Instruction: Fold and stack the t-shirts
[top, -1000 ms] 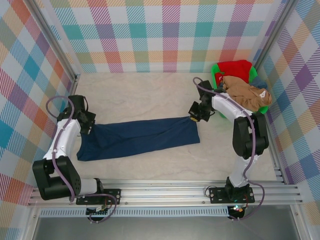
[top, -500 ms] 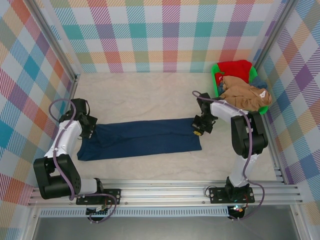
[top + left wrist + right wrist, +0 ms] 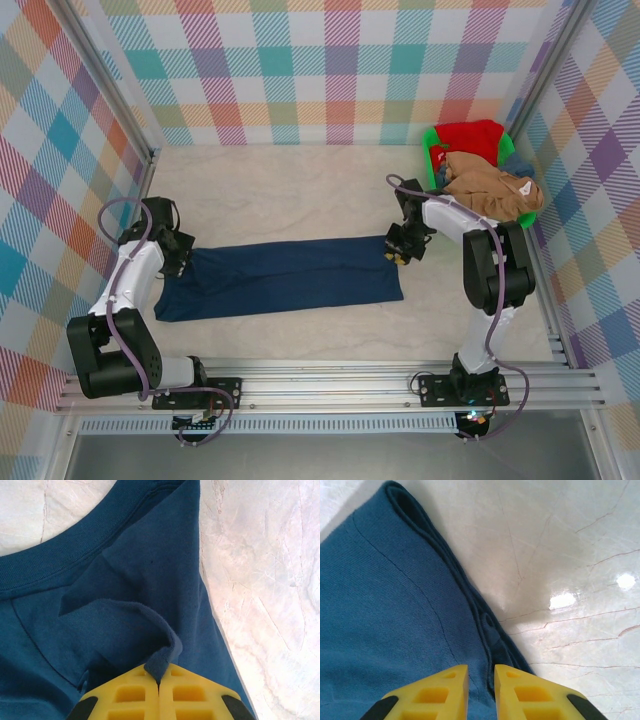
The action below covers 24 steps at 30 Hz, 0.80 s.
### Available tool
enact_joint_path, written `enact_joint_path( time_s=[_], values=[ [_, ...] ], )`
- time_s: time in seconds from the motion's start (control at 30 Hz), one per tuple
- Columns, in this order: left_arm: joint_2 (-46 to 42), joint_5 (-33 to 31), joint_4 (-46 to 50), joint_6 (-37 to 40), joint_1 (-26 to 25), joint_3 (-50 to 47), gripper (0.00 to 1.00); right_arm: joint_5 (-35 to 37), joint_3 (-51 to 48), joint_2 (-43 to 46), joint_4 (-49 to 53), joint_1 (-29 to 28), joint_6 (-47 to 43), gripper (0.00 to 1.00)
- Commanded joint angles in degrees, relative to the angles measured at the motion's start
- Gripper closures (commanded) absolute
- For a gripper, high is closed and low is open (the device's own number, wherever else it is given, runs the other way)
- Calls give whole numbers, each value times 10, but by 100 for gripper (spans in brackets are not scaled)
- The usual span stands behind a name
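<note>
Right tool [image 3: 396,251] pulled navy t-shirt [image 3: 285,279] flatter, rightward.

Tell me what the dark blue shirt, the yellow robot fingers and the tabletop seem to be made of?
Dark blue shirt: soft matte knit, likely cotton jersey; fine knit texture and a ribbed collar show. Yellow fingers: matte moulded plastic or rubber, with cast-in pockets; which one is unclear. Tabletop: glossy marble-look surface, veined, reflecting lights; stone or laminate, can't tell.

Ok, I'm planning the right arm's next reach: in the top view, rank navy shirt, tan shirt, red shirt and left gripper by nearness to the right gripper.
1. navy shirt, its right end at the right gripper.
2. tan shirt, in the basket to the right.
3. red shirt, behind the tan one.
4. left gripper, far left.
</note>
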<state>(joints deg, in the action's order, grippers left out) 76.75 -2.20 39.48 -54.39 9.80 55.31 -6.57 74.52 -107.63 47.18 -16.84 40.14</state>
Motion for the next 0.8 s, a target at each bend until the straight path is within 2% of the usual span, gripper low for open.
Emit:
enact_joint_path(
  time_s=[0.0,0.3,0.47,0.77],
  values=[
    [-15,-3,16,7,-2,-2,100,-5,-23,21,0,2,13,79],
    [-13,-1,14,8,-1,-1,100,-4,-19,12,-4,2,13,87],
    [-13,-1,13,8,-1,-2,100,-3,-16,15,-3,2,13,100],
    [-11,-2,14,10,-2,4,100,6,-6,19,15,3,1,100]
  ],
)
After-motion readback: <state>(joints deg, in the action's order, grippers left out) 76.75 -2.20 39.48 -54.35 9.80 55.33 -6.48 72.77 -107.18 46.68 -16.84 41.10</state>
